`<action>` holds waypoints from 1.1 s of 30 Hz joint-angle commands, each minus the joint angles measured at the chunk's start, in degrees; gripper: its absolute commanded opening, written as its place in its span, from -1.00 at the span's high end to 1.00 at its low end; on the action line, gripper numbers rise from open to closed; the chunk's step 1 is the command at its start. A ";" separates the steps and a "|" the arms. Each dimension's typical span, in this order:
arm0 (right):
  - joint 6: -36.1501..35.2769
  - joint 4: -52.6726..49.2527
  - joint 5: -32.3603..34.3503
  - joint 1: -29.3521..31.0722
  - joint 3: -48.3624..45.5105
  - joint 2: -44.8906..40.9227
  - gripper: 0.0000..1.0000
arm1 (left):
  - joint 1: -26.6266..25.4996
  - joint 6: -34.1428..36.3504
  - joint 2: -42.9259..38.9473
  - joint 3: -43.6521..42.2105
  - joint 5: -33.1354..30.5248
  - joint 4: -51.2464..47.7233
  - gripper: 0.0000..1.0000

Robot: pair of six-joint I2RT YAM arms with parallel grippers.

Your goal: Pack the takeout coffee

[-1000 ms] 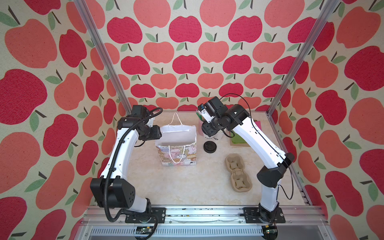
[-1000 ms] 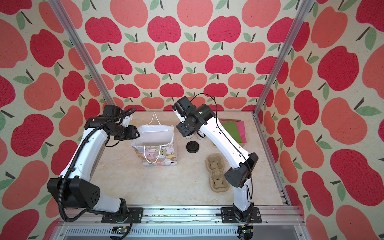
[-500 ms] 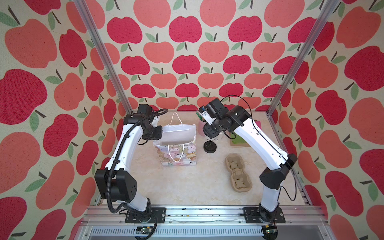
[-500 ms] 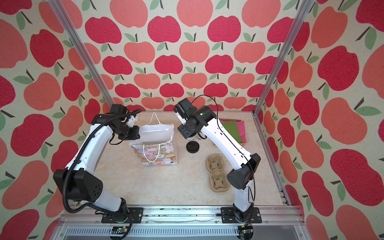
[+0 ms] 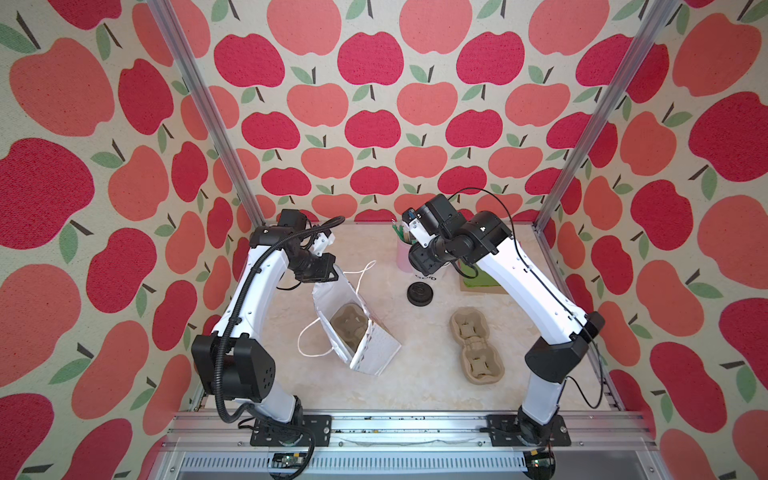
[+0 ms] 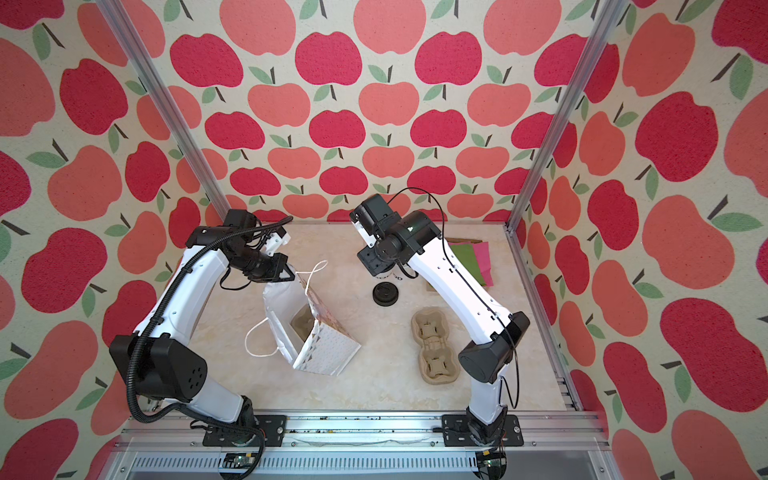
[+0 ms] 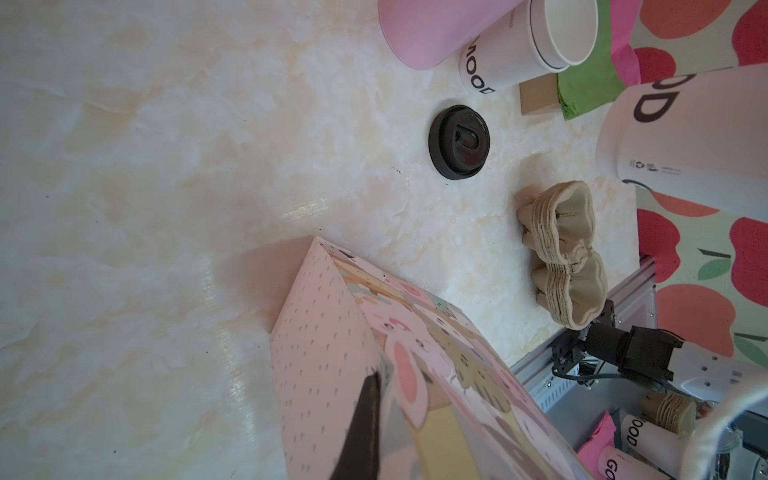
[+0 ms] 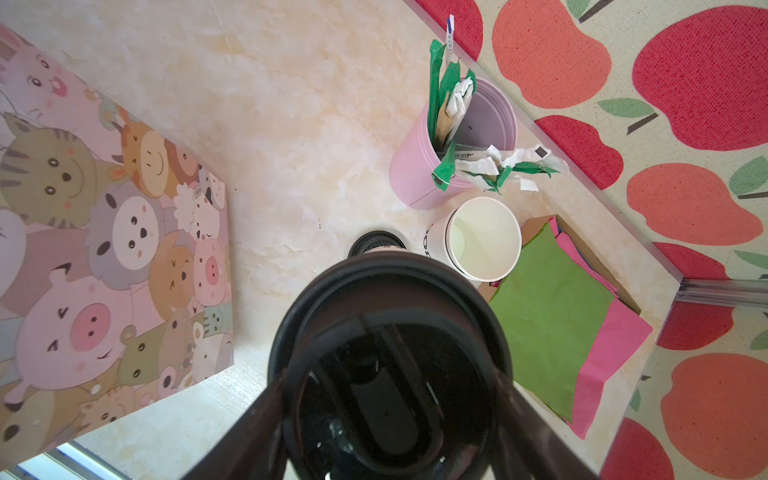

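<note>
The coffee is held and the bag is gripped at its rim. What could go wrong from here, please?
1. The left gripper pinches only one edge of the gift bag, which leans; the bag may sag or tip as the takeout coffee enters.
2. The right gripper holds it close to the open cup and pink holder; moving off could knock them.

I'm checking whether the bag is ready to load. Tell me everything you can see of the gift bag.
The bag is paper, with cartoon animals on its broad face, pink with small flecks on its narrow side and white inside. Two white cord handles hang loose from the rim. It sits open and tilted on the table, mouth upward. The left hand is shut on its rim. A tan pulp carrier lies inside at the bottom.
</note>
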 commanded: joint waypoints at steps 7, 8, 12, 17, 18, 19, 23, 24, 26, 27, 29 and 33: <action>0.61 -1.19 1.02 0.81 -0.87 -3.94 -0.22 | -3.37 1.64 2.96 4.15 -1.97 -5.16 0.71; 0.52 -1.13 1.00 0.82 -1.11 -3.98 -0.22 | -3.49 1.64 3.02 4.42 -2.91 -5.38 0.67; 0.27 -1.02 0.91 0.91 -1.76 -4.21 -0.22 | -4.10 1.46 2.73 5.77 -6.12 -5.64 0.41; -0.14 -0.85 0.75 1.09 -1.29 -4.76 -0.22 | -4.55 1.23 1.05 8.27 -10.14 -5.74 0.30; -0.27 -0.83 0.74 1.17 -1.23 -5.02 -0.22 | -4.55 1.21 0.55 8.47 -10.58 -5.70 0.30; -0.32 -0.80 0.67 1.17 -1.01 -5.29 -0.22 | -4.59 1.22 0.15 8.70 -11.22 -5.69 0.29; -0.52 -1.00 0.65 1.33 -0.32 -6.40 -0.22 | -4.64 1.58 -1.43 8.27 -12.96 -5.52 0.31; -0.51 -1.18 0.59 1.43 -0.01 -6.64 -0.22 | -4.72 1.55 -1.55 8.09 -13.05 -5.43 0.32; -0.56 -1.64 0.46 1.69 0.87 -7.03 -0.22 | -4.81 1.74 -1.84 7.70 -13.10 -5.43 0.37; -0.62 -2.00 0.28 1.77 1.44 -7.21 -0.22 | -4.86 1.73 -1.94 7.53 -13.14 -5.48 0.40; -0.53 -3.08 -0.28 2.17 2.84 -7.36 -0.22 | -5.16 1.74 -2.06 7.21 -13.23 -5.41 0.45; -0.28 -5.71 -1.85 3.30 6.51 -6.93 -0.22 | -5.56 1.64 -2.29 6.68 -13.42 -5.08 0.58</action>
